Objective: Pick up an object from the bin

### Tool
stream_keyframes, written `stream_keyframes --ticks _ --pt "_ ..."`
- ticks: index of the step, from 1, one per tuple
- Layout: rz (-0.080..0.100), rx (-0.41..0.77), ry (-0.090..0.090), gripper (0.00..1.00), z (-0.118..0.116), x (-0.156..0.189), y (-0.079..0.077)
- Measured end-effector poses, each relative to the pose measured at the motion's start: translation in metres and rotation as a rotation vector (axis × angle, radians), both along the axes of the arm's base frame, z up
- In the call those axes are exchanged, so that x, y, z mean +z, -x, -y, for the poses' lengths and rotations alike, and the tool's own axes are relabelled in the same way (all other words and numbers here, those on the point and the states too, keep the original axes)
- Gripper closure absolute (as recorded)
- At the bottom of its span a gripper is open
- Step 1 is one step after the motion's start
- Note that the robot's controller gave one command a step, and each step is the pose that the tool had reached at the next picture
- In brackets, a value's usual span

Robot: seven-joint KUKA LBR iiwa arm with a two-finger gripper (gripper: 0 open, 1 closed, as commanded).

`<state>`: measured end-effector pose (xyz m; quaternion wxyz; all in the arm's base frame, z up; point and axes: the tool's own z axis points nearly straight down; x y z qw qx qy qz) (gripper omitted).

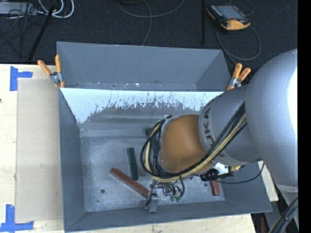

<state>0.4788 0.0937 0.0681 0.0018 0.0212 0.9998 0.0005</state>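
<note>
the end effector (152, 204), clenched or released i cannot tell, sits just beside the reddish-brown strip's (128, 180) end by the bin's (107, 218) front wall, where a tip-only grip could slip.

I read a grey, dark-speckled bin (97, 154); a dark green bar (131, 162); at its 6 o'clock, a reddish-brown strip (127, 180).
</note>
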Motion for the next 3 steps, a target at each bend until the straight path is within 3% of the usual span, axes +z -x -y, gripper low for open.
stream_keyframes --ticks 1,2,3 --pt "0.000 0.058 -0.003 0.00 -0.061 0.008 -0.002" --pt "-0.003 0.049 0.000 1.00 -0.057 0.007 -0.002" --pt "0.003 0.101 0.000 1.00 -0.055 0.177 -0.014"
